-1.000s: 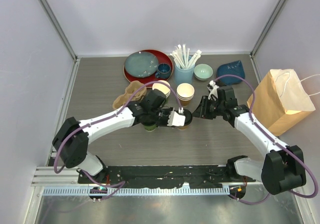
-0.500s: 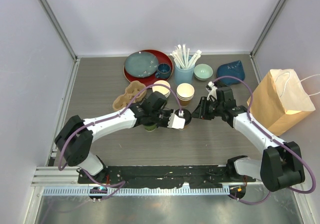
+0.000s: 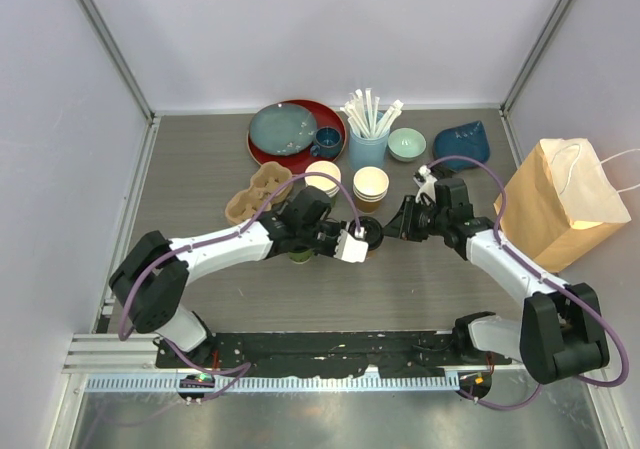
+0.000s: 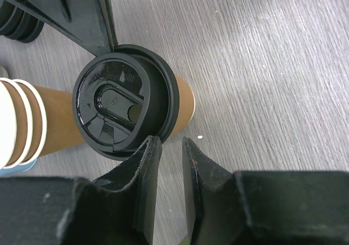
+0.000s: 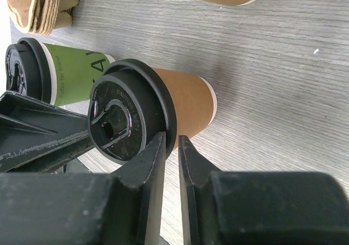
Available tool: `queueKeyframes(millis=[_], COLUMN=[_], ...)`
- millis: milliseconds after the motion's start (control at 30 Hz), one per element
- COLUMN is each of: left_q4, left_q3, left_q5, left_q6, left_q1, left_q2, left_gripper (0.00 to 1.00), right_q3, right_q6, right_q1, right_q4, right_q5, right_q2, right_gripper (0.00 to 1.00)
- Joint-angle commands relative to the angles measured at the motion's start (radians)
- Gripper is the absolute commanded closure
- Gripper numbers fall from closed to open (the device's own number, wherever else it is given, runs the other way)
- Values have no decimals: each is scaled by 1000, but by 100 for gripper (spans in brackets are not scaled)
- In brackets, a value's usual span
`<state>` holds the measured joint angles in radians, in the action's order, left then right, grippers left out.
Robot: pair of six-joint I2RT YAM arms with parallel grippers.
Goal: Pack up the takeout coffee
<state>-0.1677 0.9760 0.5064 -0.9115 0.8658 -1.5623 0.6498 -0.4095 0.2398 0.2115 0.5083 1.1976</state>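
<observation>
Working on the brown cup [image 3: 368, 237], standing upright near the middle of the table [image 3: 200, 159], just in front of the cup stacks [image 3: 370, 184] and close beside the green cup [image 5: 76, 73]. Meeting its black lid [image 4: 122, 108] from two opposite sides at once. Holding the left gripper [image 4: 170, 145] with only a thin gap between its fingers, nothing in that gap but table, and one fingertip touching the lid's rim. Holding the right gripper [image 5: 170, 142] at the other side of the same rim, fingers nearly together, the rim's edge right at the slit. Not possible to tell whether pinching that rim or only resting against it. Probably pushing the lid down snug, or steadying the cup before a lift. For doing this well: pressing gently and evenly from both sides, not squashing the soft paper wall, not tipping the cup toward the green one. Checking for a flat lid all the way round before any lift, guarding against a pop-off and a spill. Then lifting slowly and straight up, likely safer by the cup's body than by the lid alone. Aiming for the paper bag [image 3: 555, 204], standing well apart on the right side, likely the home for both cups.
</observation>
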Motion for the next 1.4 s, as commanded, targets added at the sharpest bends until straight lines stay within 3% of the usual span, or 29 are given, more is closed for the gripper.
queueKeyframes(millis=[0,367,667,867,1367], left_q4=[11,-22,-43,40,-3], left_q3=[-56,-94,-126,-77,-82], left_q5=[20,38,83,98,80], left_q6=[-12,43,74,167,77], left_q1=[4,6,6,6,4], left_q2=[-44,-64,5,64,148], left_gripper=[74,77,85,78,73], right_q3=[-76,-177,-125,-67,47], right_q6=[-18,-72,-48,-46,-9], right_q1=[7,4,6,6,6], right_q4=[-3,-61,-7,0,78], right_q5=[-5,-11,-14,6,-4], right_q2=[40,63,11,-33,-69], right_gripper=[82,95,96,85,71])
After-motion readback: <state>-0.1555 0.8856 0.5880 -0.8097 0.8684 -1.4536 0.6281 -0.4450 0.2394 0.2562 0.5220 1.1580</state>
